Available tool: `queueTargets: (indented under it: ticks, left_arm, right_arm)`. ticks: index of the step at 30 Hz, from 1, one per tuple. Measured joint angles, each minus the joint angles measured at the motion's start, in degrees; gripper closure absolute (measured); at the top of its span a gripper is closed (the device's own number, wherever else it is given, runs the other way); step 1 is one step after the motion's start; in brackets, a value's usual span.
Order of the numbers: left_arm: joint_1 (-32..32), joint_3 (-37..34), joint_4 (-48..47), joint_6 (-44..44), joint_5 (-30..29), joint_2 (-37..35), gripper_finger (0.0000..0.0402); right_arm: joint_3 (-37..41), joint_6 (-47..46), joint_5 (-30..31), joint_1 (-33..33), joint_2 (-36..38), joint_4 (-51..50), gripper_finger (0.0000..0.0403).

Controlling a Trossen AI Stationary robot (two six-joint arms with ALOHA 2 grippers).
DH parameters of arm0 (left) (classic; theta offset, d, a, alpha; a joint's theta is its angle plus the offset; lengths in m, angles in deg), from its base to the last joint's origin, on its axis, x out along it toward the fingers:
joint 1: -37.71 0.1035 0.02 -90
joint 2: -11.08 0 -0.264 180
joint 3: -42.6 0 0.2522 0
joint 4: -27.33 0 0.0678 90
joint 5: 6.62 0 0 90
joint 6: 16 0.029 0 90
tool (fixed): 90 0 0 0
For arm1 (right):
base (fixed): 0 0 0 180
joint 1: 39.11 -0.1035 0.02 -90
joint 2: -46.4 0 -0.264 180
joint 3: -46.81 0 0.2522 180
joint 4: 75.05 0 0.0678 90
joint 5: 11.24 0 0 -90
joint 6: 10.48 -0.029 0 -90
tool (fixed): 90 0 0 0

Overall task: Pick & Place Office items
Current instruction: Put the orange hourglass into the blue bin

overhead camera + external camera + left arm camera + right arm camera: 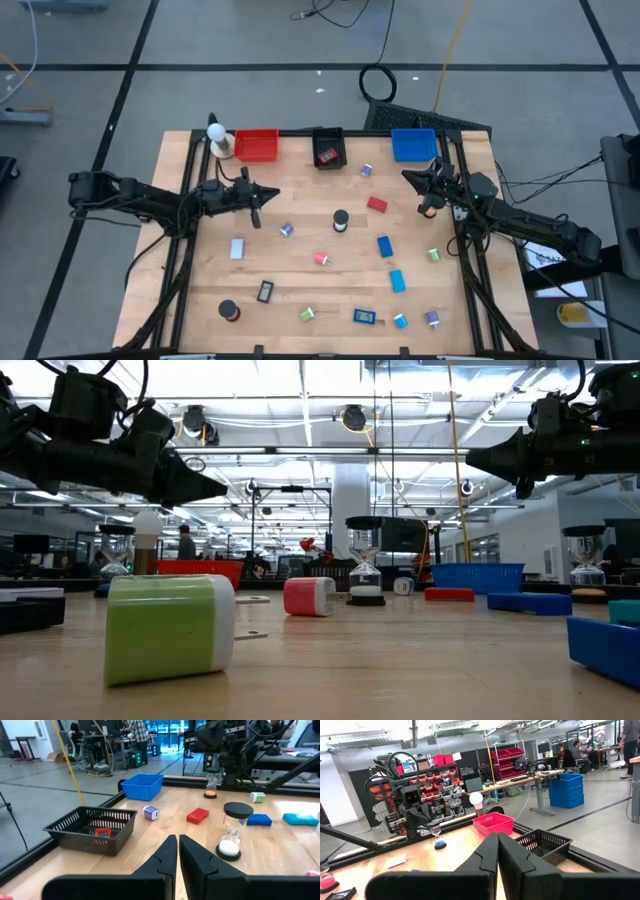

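Office items lie scattered on the wooden table [200, 290]: a red block [377, 204], blue blocks [385, 246], a light-blue block [237, 248], green plugs [308, 314], purple plugs [287, 230], a black roll [229, 311] and a black-framed rectangle [265, 291]. A green plug [170, 628] rests on its side close to the low camera. My left gripper [268, 194] hovers level and shut above the table's far left part, nothing between its fingers [177, 840]. My right gripper [407, 176] hovers shut near the blue bin [413, 144] and holds nothing [497, 837].
A red bin [255, 145], a black bin [328, 148] holding a red piece, and the blue bin line the far edge. A white ball on a tan base [218, 138] stands left of the red bin. A black-topped hourglass [340, 221] stands mid-table, an orange one [428, 210] under the right arm.
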Motion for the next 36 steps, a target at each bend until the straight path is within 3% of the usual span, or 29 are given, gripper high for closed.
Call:
queueTargets:
  ticks: [5, 9, 20, 23, 27, 29, 36]
  left_arm:
    - [0.0, 0.0, 0.0, -0.3, 0.3, 0.0, 0.0376]
    - [0.0, 0.0, 0.0, 0.0, 3.9, 0.0, 0.0376]
    - [-0.2, 0.0, 0.0, 1.2, 5.8, 0.1, 0.0376]
    - [-0.2, 0.0, 0.0, 1.1, 5.6, 0.1, 0.0376]
    - [-0.2, 0.0, 0.0, 0.3, 5.6, 0.1, 0.0376]
    - [-0.2, 0.0, -0.1, -0.2, 5.6, 0.1, 0.0376]
    - [-0.2, 0.0, -0.4, -0.2, 5.6, 0.1, 0.0376]
  right_arm:
    - [0.0, 0.0, 0.0, 0.0, 0.0, 0.0, 0.0399]
    - [0.0, 0.5, 1.6, 0.0, 0.0, 1.3, 0.0399]
    - [-2.5, -1.7, 1.2, 0.3, -0.4, 15.3, 0.0399]
    - [-10.0, -1.8, -0.3, -0.5, -2.6, -2.1, 0.0402]
    - [-23.2, -0.5, 9.9, -3.5, -10.4, -25.1, 0.0402]
    - [-27.4, -0.6, 12.1, -5.6, -15.6, -34.7, 0.0402]
    - [-40.4, -8.1, 19.2, -11.8, -31.1, -58.3, 0.0402]
